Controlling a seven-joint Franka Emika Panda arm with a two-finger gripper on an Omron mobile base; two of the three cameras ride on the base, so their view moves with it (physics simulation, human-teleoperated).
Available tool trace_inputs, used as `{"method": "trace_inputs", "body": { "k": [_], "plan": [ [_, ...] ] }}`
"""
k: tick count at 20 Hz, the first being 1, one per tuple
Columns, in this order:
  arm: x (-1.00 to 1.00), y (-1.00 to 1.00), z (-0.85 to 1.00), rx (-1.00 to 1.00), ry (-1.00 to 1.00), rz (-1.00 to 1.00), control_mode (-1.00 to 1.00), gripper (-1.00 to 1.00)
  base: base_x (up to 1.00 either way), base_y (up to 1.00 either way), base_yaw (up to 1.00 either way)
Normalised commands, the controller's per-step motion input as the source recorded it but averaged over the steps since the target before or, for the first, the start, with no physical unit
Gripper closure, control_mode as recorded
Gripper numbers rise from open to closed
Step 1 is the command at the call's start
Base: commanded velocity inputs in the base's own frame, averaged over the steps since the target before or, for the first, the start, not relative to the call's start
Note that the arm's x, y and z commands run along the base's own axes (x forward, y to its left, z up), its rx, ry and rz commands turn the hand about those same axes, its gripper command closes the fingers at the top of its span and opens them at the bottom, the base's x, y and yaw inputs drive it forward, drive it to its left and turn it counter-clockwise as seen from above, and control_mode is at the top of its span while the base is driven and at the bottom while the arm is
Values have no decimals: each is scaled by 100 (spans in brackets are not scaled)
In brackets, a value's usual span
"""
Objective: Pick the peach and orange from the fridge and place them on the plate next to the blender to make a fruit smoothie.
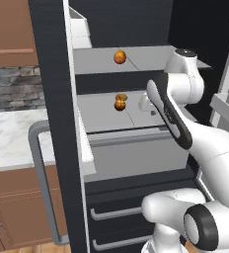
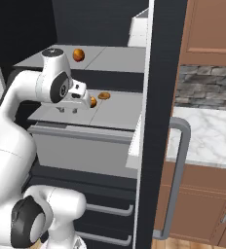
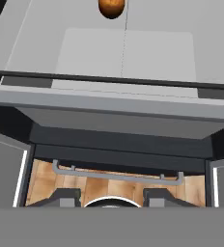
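The fridge stands open, its black door edge on to me. On the upper shelf sits the peach, reddish-orange. The darker orange rests on the lower shelf. My gripper points down over the floor in front of that lower shelf, short of its front edge. It is open, with nothing between its fingers. In the right base view the hand covers part of the orange. The plate and the blender are out of view.
A flat brown-orange disc lies just behind the orange. A pale grey drawer sits under the lower shelf. The door's grey bar handle juts out beside a marble counter.
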Motion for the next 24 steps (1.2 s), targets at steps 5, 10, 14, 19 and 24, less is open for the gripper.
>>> {"method": "trace_inputs", "body": {
  "k": [5,10,14,19,24],
  "plan": [
    [-28,2,3,1,-10,3,-100,-100,0,0,0],
    [-53,0,50,1,-37,0,-100,-100,0,0,0],
    [-39,0,82,0,-43,0,-100,-100,0,0,0],
    [-3,3,100,0,-28,0,-100,-100,0,0,0],
    [22,23,62,3,-5,0,-100,-100,0,0,0]
  ]
}}
